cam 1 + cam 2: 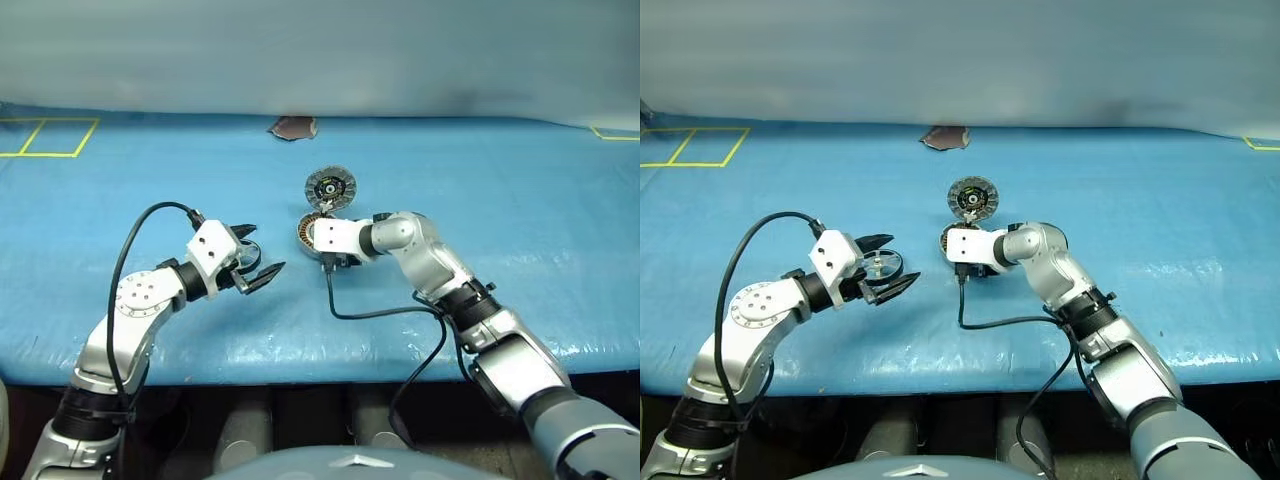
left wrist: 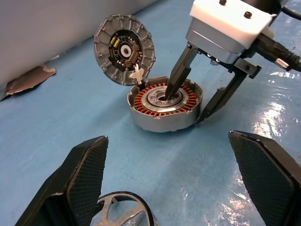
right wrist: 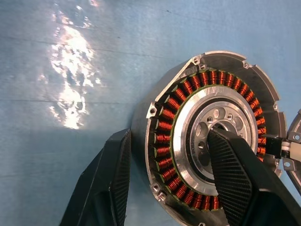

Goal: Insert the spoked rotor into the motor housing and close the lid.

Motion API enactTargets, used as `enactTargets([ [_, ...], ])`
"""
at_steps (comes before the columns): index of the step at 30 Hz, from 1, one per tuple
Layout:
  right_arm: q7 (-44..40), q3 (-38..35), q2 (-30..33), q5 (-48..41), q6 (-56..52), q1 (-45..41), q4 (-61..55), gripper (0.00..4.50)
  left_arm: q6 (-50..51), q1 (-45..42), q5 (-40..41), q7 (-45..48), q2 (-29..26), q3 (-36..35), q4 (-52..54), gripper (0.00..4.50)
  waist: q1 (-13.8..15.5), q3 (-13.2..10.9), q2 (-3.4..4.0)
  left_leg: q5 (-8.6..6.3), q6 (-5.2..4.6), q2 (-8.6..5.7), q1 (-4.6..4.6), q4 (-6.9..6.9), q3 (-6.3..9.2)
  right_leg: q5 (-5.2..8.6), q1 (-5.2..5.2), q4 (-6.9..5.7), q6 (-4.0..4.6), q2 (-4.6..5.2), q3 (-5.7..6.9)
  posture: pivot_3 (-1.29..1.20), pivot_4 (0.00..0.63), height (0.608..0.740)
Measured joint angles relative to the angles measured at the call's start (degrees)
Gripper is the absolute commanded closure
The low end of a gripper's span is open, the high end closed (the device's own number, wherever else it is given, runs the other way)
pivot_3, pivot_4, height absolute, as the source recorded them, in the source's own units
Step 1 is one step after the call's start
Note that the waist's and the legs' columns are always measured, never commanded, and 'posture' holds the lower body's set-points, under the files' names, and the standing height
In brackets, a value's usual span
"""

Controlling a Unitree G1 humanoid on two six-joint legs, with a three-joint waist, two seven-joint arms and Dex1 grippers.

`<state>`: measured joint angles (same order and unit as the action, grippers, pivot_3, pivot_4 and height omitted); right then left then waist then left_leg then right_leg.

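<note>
Table (image 1: 520, 220) covered with a glossy blue sheet, wrinkled, glare patches here and there. Yellow tape lines (image 1: 48, 138) form boxes at far left corner of the sheet; another short yellow tape mark (image 1: 612, 133) at far right edge. Small torn brownish patch (image 1: 292, 127) at the far edge of the sheet, against a pale grey-blue backdrop (image 1: 320, 50) behind the table.

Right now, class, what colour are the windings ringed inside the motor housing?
Copper-orange, against the silver motor housing. The right wrist view shows them best.
</note>
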<state>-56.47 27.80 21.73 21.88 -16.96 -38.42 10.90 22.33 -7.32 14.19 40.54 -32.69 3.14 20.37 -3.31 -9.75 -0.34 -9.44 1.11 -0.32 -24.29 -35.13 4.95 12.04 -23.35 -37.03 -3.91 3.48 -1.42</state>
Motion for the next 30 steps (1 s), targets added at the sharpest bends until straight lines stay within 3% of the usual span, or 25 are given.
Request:
enactTargets([
  [14, 2.2, 1.3, -1.3, 1.2, -12.5, 8.8, -15.5, 2.39, -0.2, -0.5, -0.1, 0.8, 1.1, 0.3, -2.1, 0.0, 0.0, 0.1, -0.09, 0.0, 0.0, 0.02, 0.0, -0.01, 0.0, 0.01, 0.0, 0.03, 0.0, 0.0, 0.0, 0.0, 0.15, 0.74],
  [30, 2.7, 3.9, -1.8, 2.3, -14.8, 11.4, -19.5, 2.39, -0.2, -0.4, -0.1, 0.8, 1.1, 0.5, -2.2, 0.0, -0.1, 0.2, -0.37, -0.08, 0.1, 0.15, 0.54, 0.08, 0.0, 0.11, 0.49, 0.12, 0.13, 0.0, 0.1, 0.0, 0.15, 0.74],
])
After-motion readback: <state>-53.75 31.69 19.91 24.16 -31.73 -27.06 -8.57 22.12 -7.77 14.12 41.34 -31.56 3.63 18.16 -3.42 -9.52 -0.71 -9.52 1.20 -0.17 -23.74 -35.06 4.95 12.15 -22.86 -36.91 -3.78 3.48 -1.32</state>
